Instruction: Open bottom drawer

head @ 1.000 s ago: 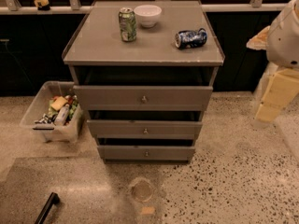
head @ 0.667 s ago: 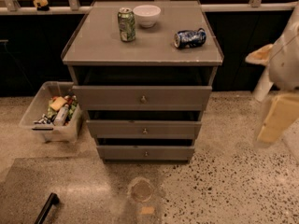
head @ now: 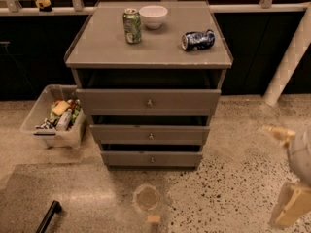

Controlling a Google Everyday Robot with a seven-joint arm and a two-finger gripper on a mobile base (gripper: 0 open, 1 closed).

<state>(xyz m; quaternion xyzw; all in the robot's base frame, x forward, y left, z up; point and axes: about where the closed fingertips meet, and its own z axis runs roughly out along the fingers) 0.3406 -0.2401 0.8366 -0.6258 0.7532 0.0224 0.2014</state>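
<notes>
The bottom drawer [head: 170, 158] is the lowest and narrowest of three grey-brown fronts on the cabinet [head: 97, 47], with a small brass knob [head: 152, 159] at its centre. A dark gap shows above its front. My gripper [head: 286, 171] is at the far right edge, high over the floor, well to the right of the drawer and not touching it. Its cream fingers [head: 293, 205] stand apart, open and empty.
A green can [head: 131, 26], a white bowl [head: 153, 16] and a blue can lying on its side [head: 198, 40] are on the cabinet top. A clear bin of items [head: 54, 115] stands on the floor at left. A black handle [head: 47, 217] is at bottom left.
My gripper has moved down and to the right, from beside the cabinet's upper right to the lower right of the view. The drawers have not moved.
</notes>
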